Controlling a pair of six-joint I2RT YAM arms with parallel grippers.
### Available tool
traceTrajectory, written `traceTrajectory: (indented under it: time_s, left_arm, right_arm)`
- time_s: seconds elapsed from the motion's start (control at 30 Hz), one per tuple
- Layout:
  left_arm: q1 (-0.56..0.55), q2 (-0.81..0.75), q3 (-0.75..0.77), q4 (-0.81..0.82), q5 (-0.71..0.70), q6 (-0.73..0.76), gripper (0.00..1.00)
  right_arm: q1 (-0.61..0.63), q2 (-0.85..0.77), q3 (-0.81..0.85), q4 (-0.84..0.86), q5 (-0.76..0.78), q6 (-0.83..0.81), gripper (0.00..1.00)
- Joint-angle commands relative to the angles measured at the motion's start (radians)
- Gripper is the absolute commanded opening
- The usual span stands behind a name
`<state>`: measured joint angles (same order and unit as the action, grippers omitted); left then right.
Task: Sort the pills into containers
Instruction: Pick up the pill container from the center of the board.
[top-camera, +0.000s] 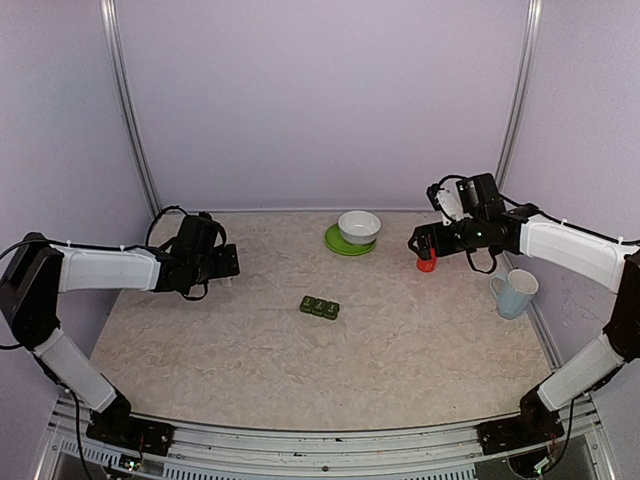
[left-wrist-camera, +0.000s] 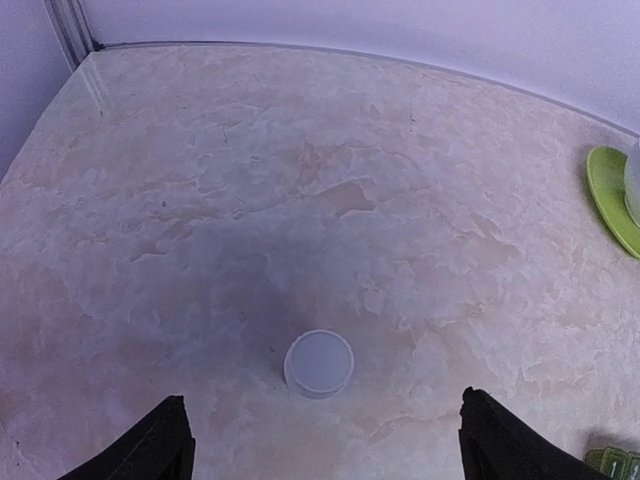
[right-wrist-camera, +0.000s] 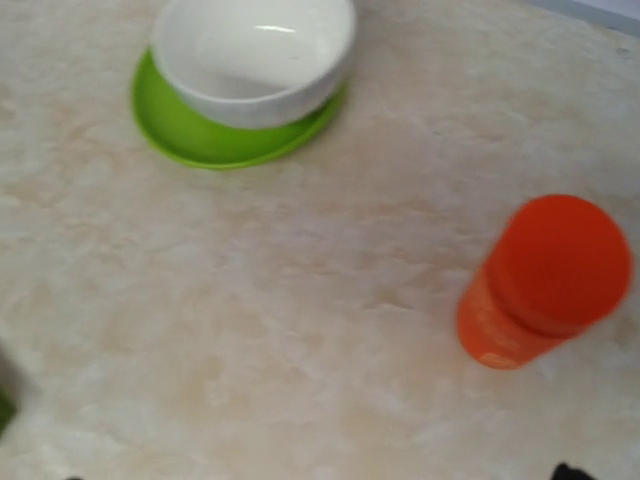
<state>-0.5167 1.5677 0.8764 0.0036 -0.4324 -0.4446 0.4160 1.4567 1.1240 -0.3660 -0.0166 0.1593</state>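
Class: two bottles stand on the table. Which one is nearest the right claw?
The red bottle, just right of the bowl on its green plate; the white bottle stands far off on the left side.

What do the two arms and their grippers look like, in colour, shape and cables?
The left arm and the right arm both have white, tube-like links between black joints, and black bases. Thin black cables loop loosely near each wrist. The left gripper and the right gripper are black, each with two dark fingers. No markings can be read.
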Motion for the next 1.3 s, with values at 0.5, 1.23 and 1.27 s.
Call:
traceTrajectory:
  time_s: [0.5, 1.23, 1.27]
  left_arm:
    - [-0.086, 0.056, 0.041, 0.050, 0.099, 0.018, 0.99]
    - [-0.106, -0.129, -0.062, 0.023, 0.074, -0.016, 0.99]
    - [-0.106, -0.133, -0.066, 0.021, 0.072, -0.016, 0.99]
  right_arm:
    - [0.178, 0.023, -0.148, 0.280, -0.225, -0.220, 1.00]
    - [0.434, 0.491, 0.164, 0.264, -0.079, -0.412, 0.98]
    - [0.437, 0.505, 0.179, 0.253, -0.078, -0.416, 0.98]
